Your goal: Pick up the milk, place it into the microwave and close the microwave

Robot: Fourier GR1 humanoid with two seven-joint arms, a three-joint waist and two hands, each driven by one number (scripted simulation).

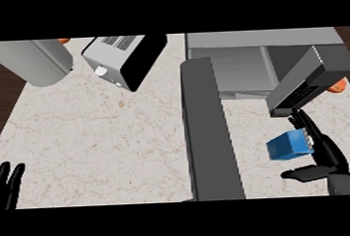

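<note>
The milk (288,146), a small blue carton, stands on the counter right of the microwave's open door (210,133). My right hand (327,159) is at the carton's right side. Its fingers run straight up along that side and its thumb reaches left just below the carton, so the hand is open and touches or nearly touches it. The microwave (230,55) sits at the back right with its grey inside showing. Its dark control panel (307,82) juts out above the carton. At the lower left edge my left hand (5,188) rests open, fingers up.
A silver and black toaster (124,60) stands at the back, left of the microwave. A large grey cylinder (29,62) lies at the back left. An orange item (339,86) peeks out behind the control panel. Dark floor borders the counter's left edge (4,122).
</note>
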